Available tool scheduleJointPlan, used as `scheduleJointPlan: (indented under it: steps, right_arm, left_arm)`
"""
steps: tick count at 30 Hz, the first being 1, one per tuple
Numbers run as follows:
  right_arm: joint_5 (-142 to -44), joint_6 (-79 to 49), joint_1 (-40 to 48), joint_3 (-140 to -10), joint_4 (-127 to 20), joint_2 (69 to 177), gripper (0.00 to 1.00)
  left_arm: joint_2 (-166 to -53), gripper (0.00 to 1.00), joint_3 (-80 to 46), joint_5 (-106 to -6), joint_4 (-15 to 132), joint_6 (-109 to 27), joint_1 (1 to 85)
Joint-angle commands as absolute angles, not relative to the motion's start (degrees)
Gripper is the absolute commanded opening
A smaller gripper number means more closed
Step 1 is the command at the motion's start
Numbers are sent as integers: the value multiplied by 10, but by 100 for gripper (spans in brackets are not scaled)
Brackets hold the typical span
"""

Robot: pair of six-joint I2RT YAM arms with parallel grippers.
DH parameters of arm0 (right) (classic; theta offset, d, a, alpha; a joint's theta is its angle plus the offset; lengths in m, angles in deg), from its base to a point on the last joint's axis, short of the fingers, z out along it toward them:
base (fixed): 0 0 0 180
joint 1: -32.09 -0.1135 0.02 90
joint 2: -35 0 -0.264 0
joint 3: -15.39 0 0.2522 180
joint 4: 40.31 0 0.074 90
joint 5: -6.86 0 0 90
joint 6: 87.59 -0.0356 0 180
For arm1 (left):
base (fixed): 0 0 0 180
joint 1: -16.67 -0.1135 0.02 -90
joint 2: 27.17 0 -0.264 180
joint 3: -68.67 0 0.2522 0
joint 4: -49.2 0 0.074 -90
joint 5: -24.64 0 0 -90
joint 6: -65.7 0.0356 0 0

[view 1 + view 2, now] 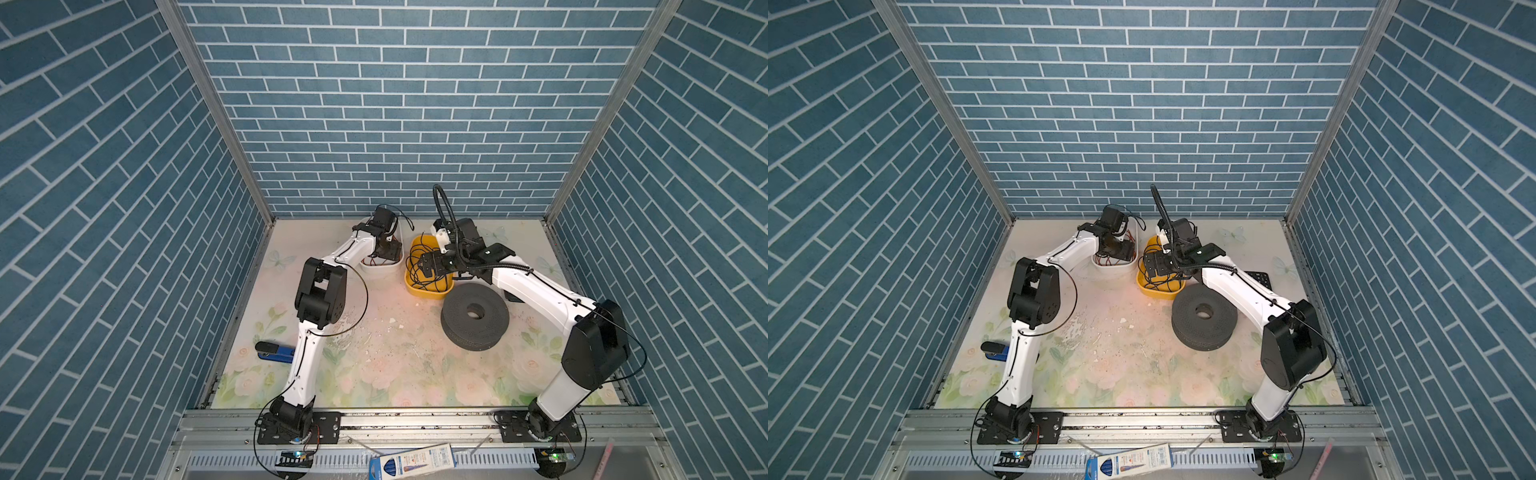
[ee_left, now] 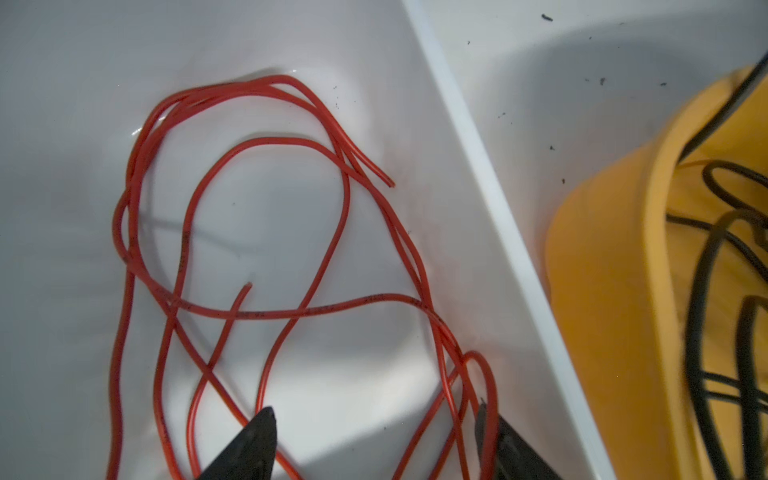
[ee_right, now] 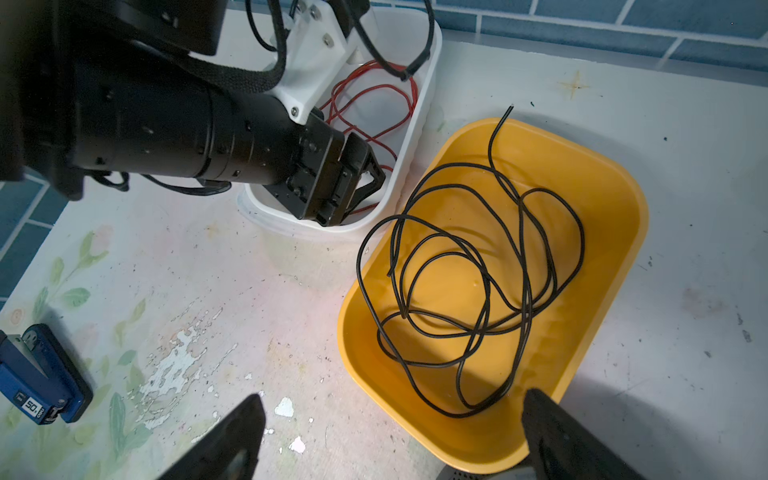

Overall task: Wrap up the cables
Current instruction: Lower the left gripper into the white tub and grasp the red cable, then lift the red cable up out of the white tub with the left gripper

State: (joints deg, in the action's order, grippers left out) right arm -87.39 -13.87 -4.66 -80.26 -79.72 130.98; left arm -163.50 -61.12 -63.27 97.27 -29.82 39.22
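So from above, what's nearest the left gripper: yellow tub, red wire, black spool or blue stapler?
1. red wire, in the white tub right at the left gripper.
2. yellow tub, just to its right.
3. black spool, farther right and forward.
4. blue stapler, by the left wall.

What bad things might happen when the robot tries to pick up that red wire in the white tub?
1. The red wire lies in loose crossing loops and the open left hand straddles several strands, so it may pinch a bunch and tangle them.
2. That hand is near the wall of the white tub; it might bump it.
3. The open right hand hangs over the black wire in the yellow tub and might snag it.
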Motion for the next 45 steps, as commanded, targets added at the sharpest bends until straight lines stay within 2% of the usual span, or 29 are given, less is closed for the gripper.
scheduleJointPlan:
  steps: [1, 6, 9, 15, 19, 21, 25, 29, 33, 45]
  right_arm:
    - [-877, -146, -50, -791, -794, 1304, 97]
    - [-874, -143, -50, -790, -796, 1303, 97]
    - [-873, -142, -50, -787, -796, 1303, 97]
    - [-862, -140, -50, -781, -795, 1301, 97]
    - [-851, -140, -50, -770, -793, 1291, 96]
    - [-842, -141, -50, -756, -789, 1280, 96]
    - [-832, -143, -50, -731, -780, 1259, 96]
    - [-821, -146, -50, -716, -780, 1247, 95]
    - [-788, -154, -50, -690, -771, 1229, 87]
    - [-775, -189, -50, -629, -762, 1166, 86]
  left_arm:
    - [-1671, 75, -631, -658, 1000, -290, 395]
    - [-1699, 72, -654, -680, 1018, -290, 395]
    - [-1701, 66, -652, -676, 1012, -293, 395]
    - [-1692, 36, -649, -676, 999, -291, 395]
    - [-1683, 10, -653, -688, 995, -279, 395]
    - [-1676, 5, -652, -688, 993, -274, 394]
    - [-1653, 0, -656, -690, 990, -269, 392]
    - [-1626, 0, -666, -690, 993, -265, 392]
    - [-1597, 0, -686, -692, 1003, -258, 392]
    - [-1487, 0, -705, -699, 1034, -254, 404]
